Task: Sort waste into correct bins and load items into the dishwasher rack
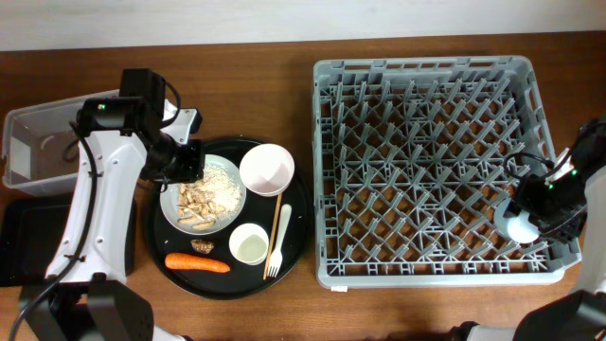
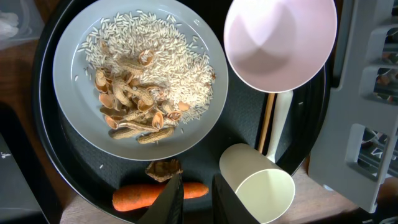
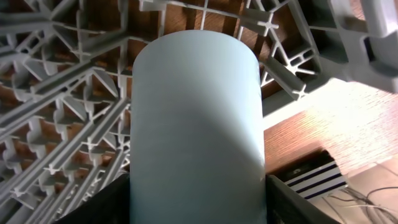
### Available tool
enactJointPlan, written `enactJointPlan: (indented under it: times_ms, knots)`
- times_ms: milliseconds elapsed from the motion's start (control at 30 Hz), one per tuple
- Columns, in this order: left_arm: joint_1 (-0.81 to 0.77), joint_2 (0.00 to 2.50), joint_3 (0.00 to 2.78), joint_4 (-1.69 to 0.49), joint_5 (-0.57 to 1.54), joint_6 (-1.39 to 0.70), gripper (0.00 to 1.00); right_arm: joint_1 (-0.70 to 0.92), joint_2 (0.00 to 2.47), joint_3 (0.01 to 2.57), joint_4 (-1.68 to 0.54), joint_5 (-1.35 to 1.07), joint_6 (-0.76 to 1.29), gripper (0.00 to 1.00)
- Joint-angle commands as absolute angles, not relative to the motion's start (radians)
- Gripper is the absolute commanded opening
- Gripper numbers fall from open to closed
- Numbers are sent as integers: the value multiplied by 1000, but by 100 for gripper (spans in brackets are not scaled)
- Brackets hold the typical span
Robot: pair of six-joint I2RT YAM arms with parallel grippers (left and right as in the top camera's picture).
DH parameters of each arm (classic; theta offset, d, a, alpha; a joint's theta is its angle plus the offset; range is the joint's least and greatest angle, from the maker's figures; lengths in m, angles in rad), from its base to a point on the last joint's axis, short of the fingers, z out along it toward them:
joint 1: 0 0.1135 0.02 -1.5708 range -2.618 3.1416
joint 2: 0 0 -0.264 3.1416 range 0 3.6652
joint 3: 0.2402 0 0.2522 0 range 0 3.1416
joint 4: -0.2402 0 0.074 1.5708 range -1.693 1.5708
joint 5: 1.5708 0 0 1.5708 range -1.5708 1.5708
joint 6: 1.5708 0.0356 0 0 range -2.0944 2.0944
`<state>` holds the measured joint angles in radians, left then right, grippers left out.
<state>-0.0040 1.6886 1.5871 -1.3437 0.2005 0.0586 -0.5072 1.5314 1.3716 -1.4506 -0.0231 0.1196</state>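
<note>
The pale grey plate (image 1: 204, 197) holds beige food scraps (image 2: 140, 93) on the round black tray. My left gripper (image 2: 196, 199) hovers over the grey plate, its fingers nearly together on nothing. In front of the plate lie the orange carrot (image 2: 137, 196) and the brown morsel (image 2: 163, 168). One white cup (image 2: 280, 43) and a white bowl (image 2: 261, 190) are beside the chopsticks (image 1: 276, 225) and the white fork (image 1: 281, 244). My right gripper (image 1: 526, 224) is opening around the light blue cup (image 3: 196, 124) over the dishwasher rack's (image 1: 431, 76) front right corner. The red wrapper is out of view.
The clear tub (image 1: 38, 142) stands at the far left with the flat black tray (image 1: 21, 242) in front of it. The round black tray (image 1: 301, 213) lies close against the rack's left wall. Bare wood shows in front of the rack.
</note>
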Motion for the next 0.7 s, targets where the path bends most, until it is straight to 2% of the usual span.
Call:
enactJointPlan:
  times_ms: [0, 33, 100, 400, 500, 667]
  knots:
    - [-2, 1668, 1589, -1348, 194, 49, 16, -511, 1563, 1393, -1444, -10, 113, 80]
    - [-2, 1668, 1589, -1348, 194, 49, 16, -511, 1568, 1393, -1442, -11, 113, 93]
    - [-2, 1668, 1589, -1348, 194, 49, 16, -511, 1571, 1393, -1435, -18, 113, 99]
    - [-2, 1668, 1589, -1369, 194, 49, 18, -510, 1560, 1393, -1444, -165, 66, 99]
    - [-4, 1668, 1588, -1394, 194, 49, 30, -487, 1509, 1393, -1444, -286, -12, 99]
    - [-39, 1668, 1569, -1452, 221, 49, 35, -380, 1398, 1393, -1453, -337, -65, 99]
